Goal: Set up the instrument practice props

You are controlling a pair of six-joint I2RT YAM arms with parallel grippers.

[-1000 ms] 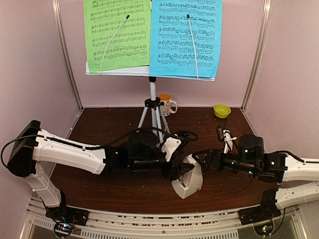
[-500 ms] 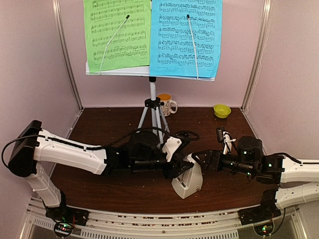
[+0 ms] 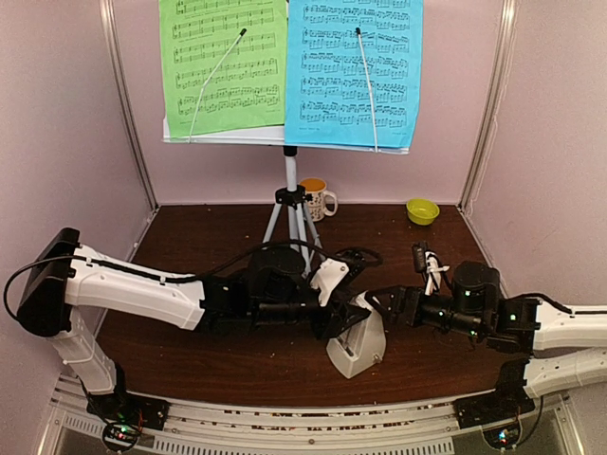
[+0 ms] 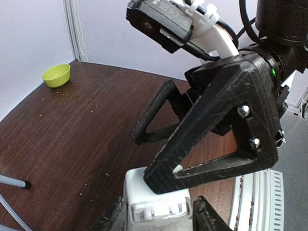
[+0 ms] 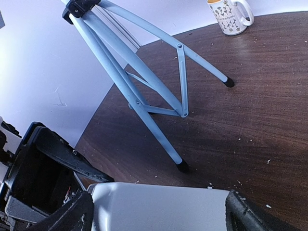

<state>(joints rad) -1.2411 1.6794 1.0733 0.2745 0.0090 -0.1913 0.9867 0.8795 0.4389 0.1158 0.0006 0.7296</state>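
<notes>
Where pink walls (image 3: 76,142) enclose the crumb-speckled dark table (image 3: 190,232), left gripper (image 3: 344,322) closes on the metronome (image 3: 358,351); right gripper (image 3: 378,305) gapes wide.

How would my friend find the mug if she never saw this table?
Find the tall music stand holding a green sheet and a blue sheet. The mug sits by the back wall just behind its tripod legs. It is white with tiny pictures and a handle, unlike the plain green bowl to its right.
</notes>
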